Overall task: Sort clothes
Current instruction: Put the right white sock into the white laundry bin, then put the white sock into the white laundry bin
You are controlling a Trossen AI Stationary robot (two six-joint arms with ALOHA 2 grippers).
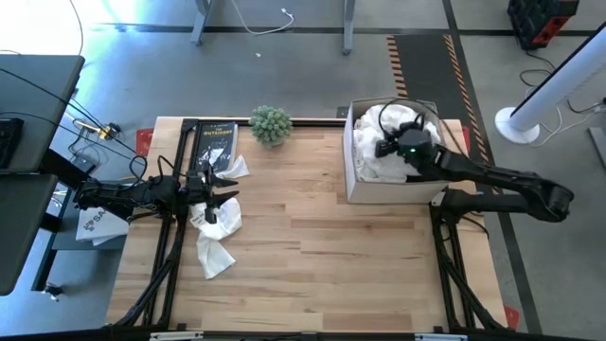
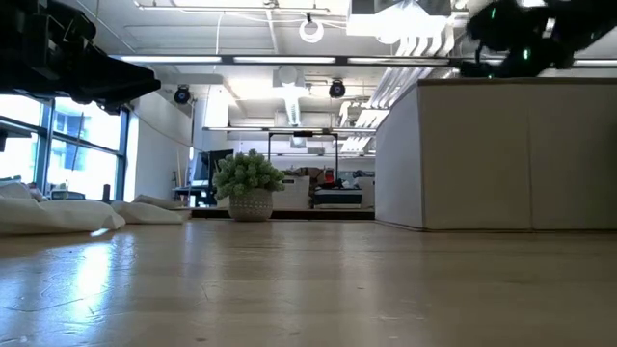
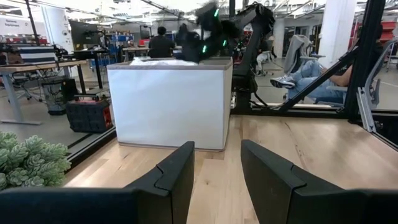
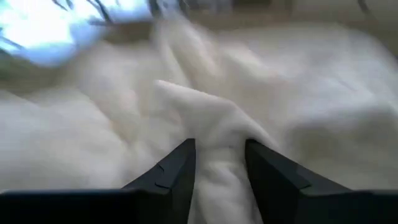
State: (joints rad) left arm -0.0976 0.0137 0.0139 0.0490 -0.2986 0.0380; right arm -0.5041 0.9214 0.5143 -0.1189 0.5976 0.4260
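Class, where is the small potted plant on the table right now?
In the high view, the potted plant stands at the table's far edge, between the black book on its left and the white box on its right.

Soft white cloth garments (image 4: pixel 205 118), pale smooth-grained wood table (image 1: pixel 312 227), matt white cardboard box (image 3: pixel 168 106).

1 white box (image 1: pixel 365 189) with a heap of white clothes (image 1: pixel 379 161), 1 white garment (image 1: pixel 216 239) loose on table, 1 black book (image 1: pixel 214 142), 1 potted plant (image 1: pixel 271 124), 2 arms.
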